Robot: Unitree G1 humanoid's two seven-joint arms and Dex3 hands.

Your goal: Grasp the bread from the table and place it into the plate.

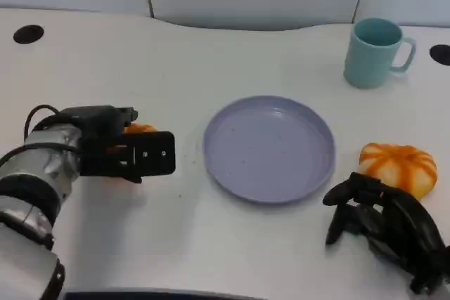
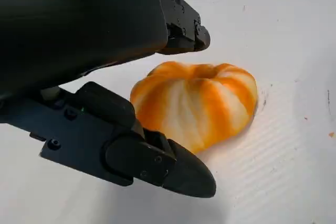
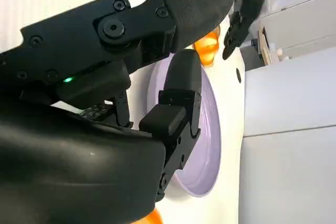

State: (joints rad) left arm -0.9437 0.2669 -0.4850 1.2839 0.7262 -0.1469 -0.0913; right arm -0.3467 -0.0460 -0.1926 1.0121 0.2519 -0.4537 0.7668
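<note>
Left hand [image 1: 130,151] straddles bread [image 2: 197,103] | right hand [image 1: 383,226] resting, fingers mostly closed

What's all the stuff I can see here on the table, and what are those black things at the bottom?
Round orange-and-white striped bread rolls: two; one on the table's left side, between the left robot hand's fingers, not yet lifted; one right of the plate.
Round lilac plastic plate: one, centre of the table, nothing in it.
Teal plastic mug with a handle: one, upright, far right.
Dark round holes in the tabletop: two, one at the far left, one at the far right edge.
White table: one.
Left robot hand: black, fingers apart around the left bread roll.
Right robot hand: black, near the right bread roll, holding nothing.
</note>
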